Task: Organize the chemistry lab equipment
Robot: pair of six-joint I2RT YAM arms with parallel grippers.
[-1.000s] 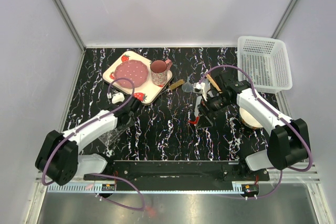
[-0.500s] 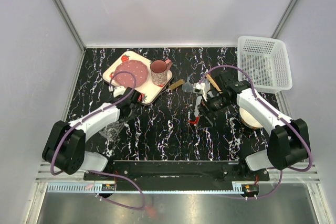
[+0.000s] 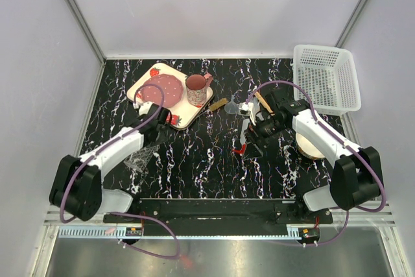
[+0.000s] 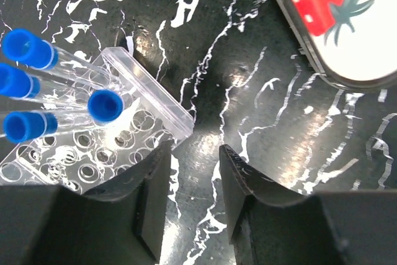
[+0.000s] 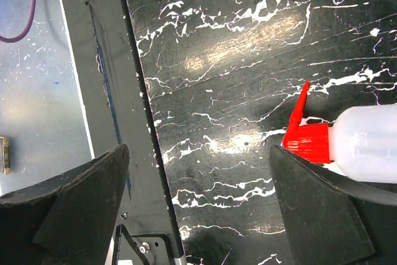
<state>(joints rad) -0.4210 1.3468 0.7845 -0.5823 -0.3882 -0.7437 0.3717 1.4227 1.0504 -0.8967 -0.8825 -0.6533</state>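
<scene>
The left arm (image 3: 117, 150) has shifted a little beside the tube rack (image 4: 149, 91). Its left claw (image 4: 193, 153) is half open and empty, just beside the rack of blue-capped tubes (image 4: 104, 105). The right claw (image 5: 200, 150), far from the rack, gapes empty. Grab tubes gently so the rack stays still.

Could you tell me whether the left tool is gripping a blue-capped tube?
No, the left tool stands open with only table in its gap, and the tubes rest at the rack beside it.
</scene>
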